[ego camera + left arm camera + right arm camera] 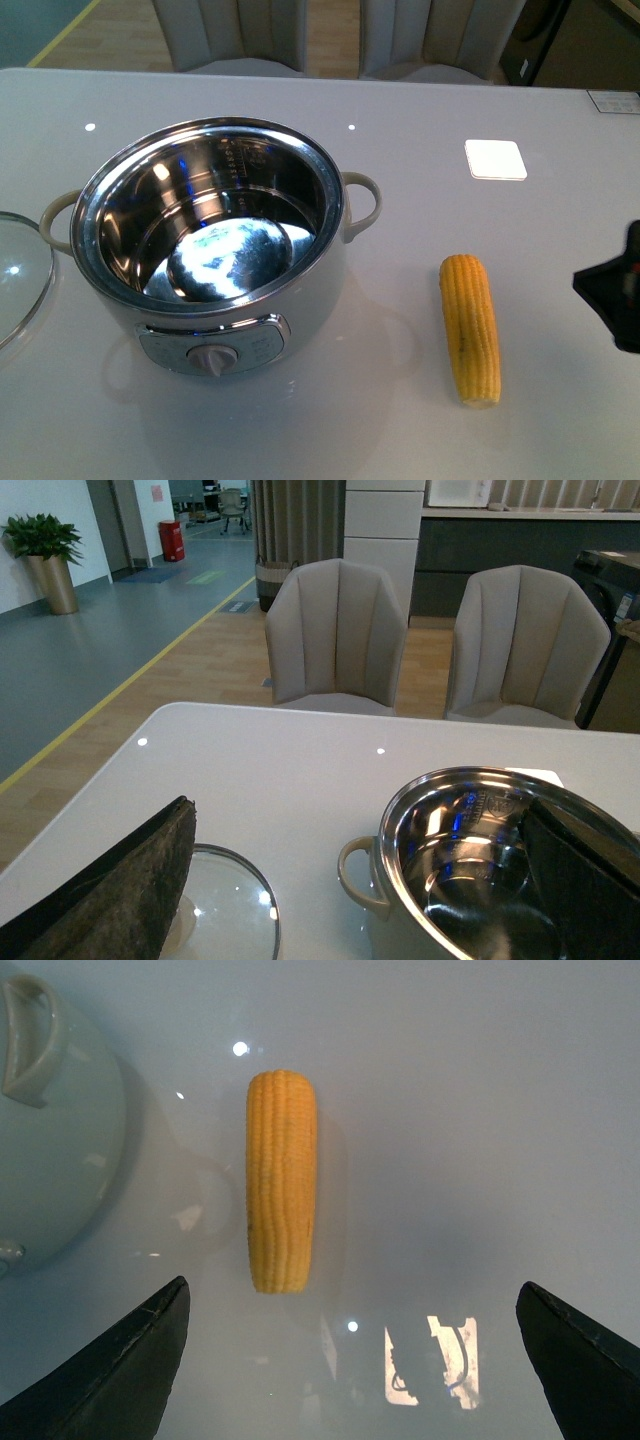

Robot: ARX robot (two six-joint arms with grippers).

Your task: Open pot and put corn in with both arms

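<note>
The pot (210, 240) stands open on the white table, left of centre, its steel inside empty; it also shows in the left wrist view (470, 870) and its outer wall in the right wrist view (50, 1160). The corn (470, 328) lies on the table to the pot's right, also in the right wrist view (281, 1180). My right gripper (355, 1360) is open and empty, above the table short of the corn; its black tip shows at the front view's right edge (612, 290). My left gripper (360, 890) is open and empty, held high, back from the lid and the pot.
The glass lid (20, 275) lies flat on the table left of the pot, also in the left wrist view (230, 910). A white square pad (495, 159) lies at the back right. Two grey chairs (340, 630) stand behind the table.
</note>
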